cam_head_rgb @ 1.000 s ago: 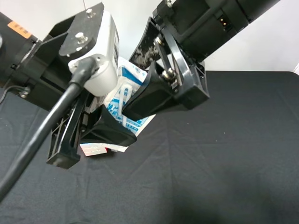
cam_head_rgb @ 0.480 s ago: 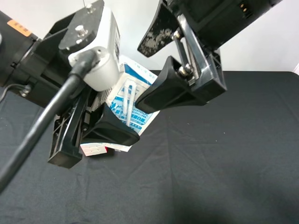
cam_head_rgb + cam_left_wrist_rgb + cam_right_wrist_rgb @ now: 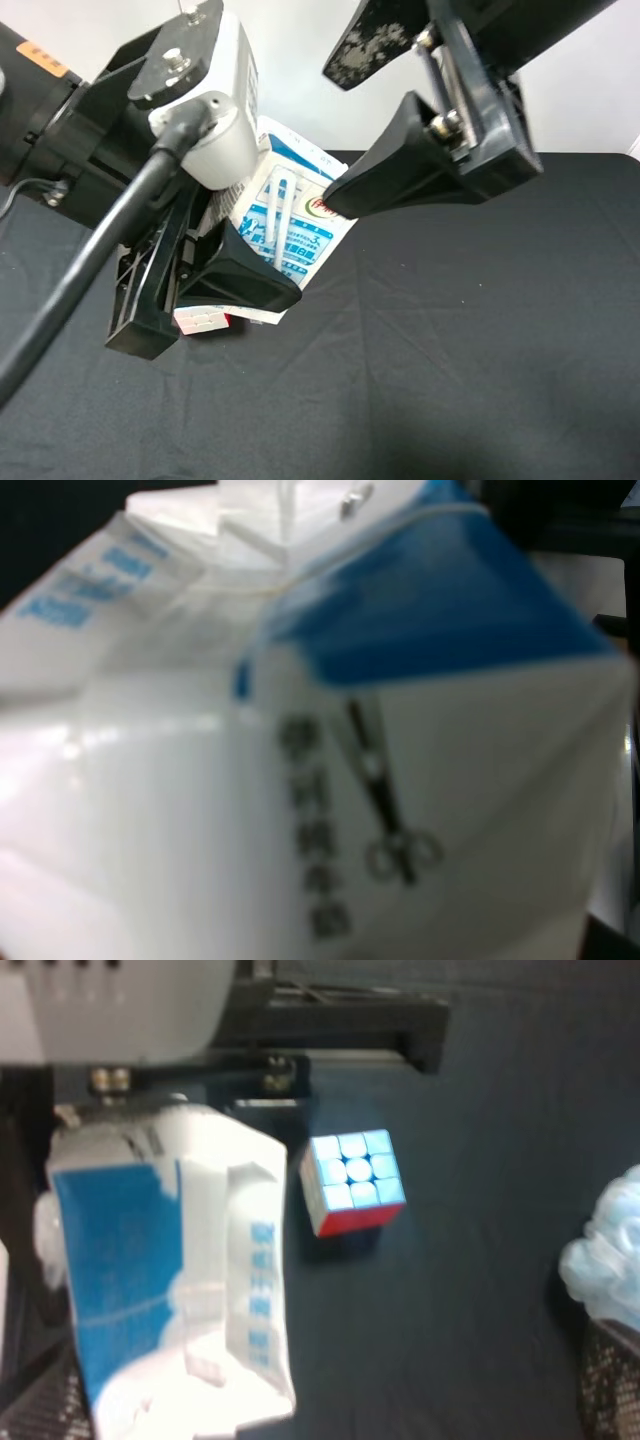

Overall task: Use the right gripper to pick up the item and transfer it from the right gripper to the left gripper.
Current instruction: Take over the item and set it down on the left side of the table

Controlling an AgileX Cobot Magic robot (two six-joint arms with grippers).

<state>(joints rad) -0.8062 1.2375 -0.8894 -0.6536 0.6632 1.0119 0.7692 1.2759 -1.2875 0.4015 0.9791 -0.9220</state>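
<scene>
The item, a white carton point(image 3: 292, 226) with blue print and a straw, is held above the table in my left gripper point(image 3: 262, 264), which is shut on it. One black left finger point(image 3: 238, 281) crosses its lower end. The carton fills the left wrist view point(image 3: 320, 740). My right gripper point(image 3: 334, 136) is open and empty, up and to the right of the carton, with its lower finger point(image 3: 405, 180) close to the carton's edge. The right wrist view shows the carton point(image 3: 170, 1280) from a short distance.
A multicoloured puzzle cube point(image 3: 208, 320) lies on the black cloth point(image 3: 470, 350) under the left gripper and also shows in the right wrist view point(image 3: 355, 1180). A pale blue bath puff point(image 3: 606, 1250) lies beside it. A white wall is behind.
My right gripper has opened off the carton and moved up and to the right. The carton stays in the left gripper, which has hardly moved.
</scene>
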